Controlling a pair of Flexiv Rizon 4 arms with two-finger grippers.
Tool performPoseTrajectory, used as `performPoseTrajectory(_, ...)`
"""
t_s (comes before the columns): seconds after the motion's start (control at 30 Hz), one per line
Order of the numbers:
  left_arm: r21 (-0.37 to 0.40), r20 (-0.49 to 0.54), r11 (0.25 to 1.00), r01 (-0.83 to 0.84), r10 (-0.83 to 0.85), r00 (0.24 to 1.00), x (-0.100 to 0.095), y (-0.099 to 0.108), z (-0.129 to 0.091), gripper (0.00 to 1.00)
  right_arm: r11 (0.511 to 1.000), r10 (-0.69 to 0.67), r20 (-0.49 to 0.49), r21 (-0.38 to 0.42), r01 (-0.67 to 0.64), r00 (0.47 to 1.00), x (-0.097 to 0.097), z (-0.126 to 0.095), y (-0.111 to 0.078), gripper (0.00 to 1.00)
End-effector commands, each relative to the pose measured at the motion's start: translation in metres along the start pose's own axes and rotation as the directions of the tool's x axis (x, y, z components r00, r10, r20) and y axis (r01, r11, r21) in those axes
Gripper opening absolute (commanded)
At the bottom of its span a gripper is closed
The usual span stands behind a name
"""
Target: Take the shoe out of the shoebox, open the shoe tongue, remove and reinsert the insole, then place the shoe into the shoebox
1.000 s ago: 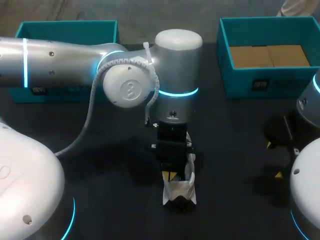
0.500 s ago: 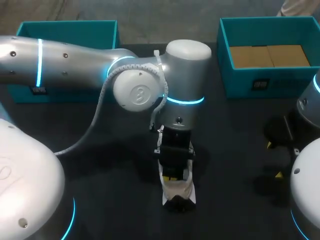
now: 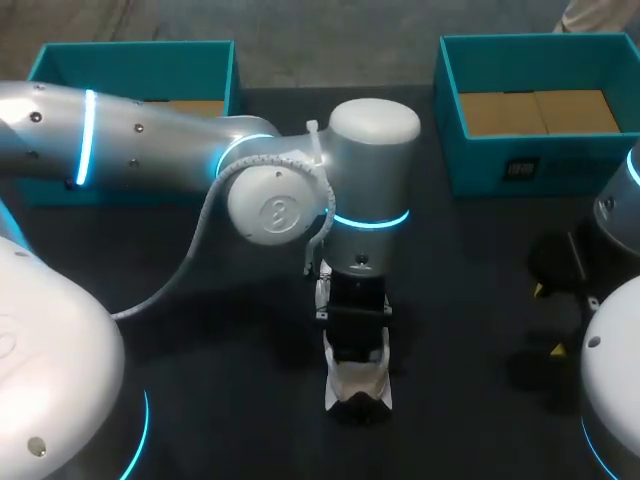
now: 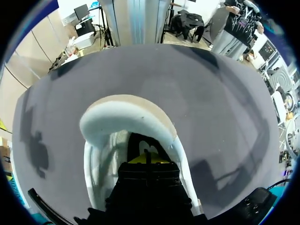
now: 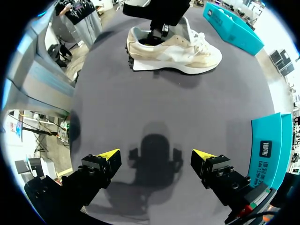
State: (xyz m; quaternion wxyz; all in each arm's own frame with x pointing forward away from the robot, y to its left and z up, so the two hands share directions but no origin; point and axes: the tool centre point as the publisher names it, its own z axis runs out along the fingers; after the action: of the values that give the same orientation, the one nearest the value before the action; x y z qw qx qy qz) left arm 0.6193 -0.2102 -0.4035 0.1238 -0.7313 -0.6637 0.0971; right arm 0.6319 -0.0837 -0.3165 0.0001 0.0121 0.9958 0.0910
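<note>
A cream and white sneaker (image 3: pixel 358 388) lies on the dark table near its front middle, seen side-on as the sneaker (image 5: pixel 174 48) in the right wrist view. My left arm comes across from the left, and its gripper (image 3: pixel 355 358) points down at a slight tilt into the shoe's heel opening. Inside the shoe, the left gripper (image 4: pixel 147 159) has its yellow tips pressed together, shut, just over the dark insole (image 4: pixel 140 144), with the padded heel collar (image 4: pixel 124 117) ahead. Whether anything is pinched stays hidden. My right gripper (image 5: pixel 154 157) hangs open over bare table, well away from the shoe.
A teal shoebox (image 3: pixel 448 110) with brown cardboard inside stands at the back right. A second teal box (image 3: pixel 130 55) is at the back left, partly behind my left arm. My right arm (image 3: pixel 600 290) sits at the right edge.
My left gripper has sunk lower into the shoe's opening, and the arm's wrist shifted slightly right. The right arm has kept still.
</note>
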Motion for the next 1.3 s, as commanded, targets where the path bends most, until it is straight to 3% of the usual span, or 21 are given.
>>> performPoseTrajectory(0.03,-0.027,0.053,1.000,-0.003,0.004,0.999,0.011,-0.005,-0.013,0.00,1.000,0.000,0.002,0.001,0.000,1.000,0.001,0.000,0.000,1.00)
performPoseTrajectory(0.3,0.022,0.052,0.999,-0.030,0.029,0.998,0.008,-0.008,-0.046,0.00,1.000,0.000,0.002,0.001,0.000,1.000,0.001,0.000,0.000,1.00)
performPoseTrajectory(0.47,0.053,0.009,0.996,-0.065,0.064,0.998,0.002,-0.015,-0.051,0.00,1.000,0.000,0.002,0.001,0.000,1.000,0.001,0.000,0.000,1.00)
performPoseTrajectory(0.83,0.014,-0.131,0.999,-0.049,0.050,0.990,-0.001,-0.018,-0.023,0.00,1.000,0.000,0.002,0.001,0.000,1.000,0.001,0.000,0.000,1.00)
performPoseTrajectory(1.07,0.087,-0.115,0.996,-0.022,0.032,0.993,0.006,-0.011,-0.007,0.00,1.000,0.000,0.002,0.001,0.000,1.000,0.001,0.000,0.000,1.00)
performPoseTrajectory(1.3,0.085,-0.034,0.996,0.005,-0.002,0.999,0.009,-0.008,0.006,0.00,1.000,0.000,0.002,0.001,0.000,1.000,0.001,0.000,0.000,1.00)
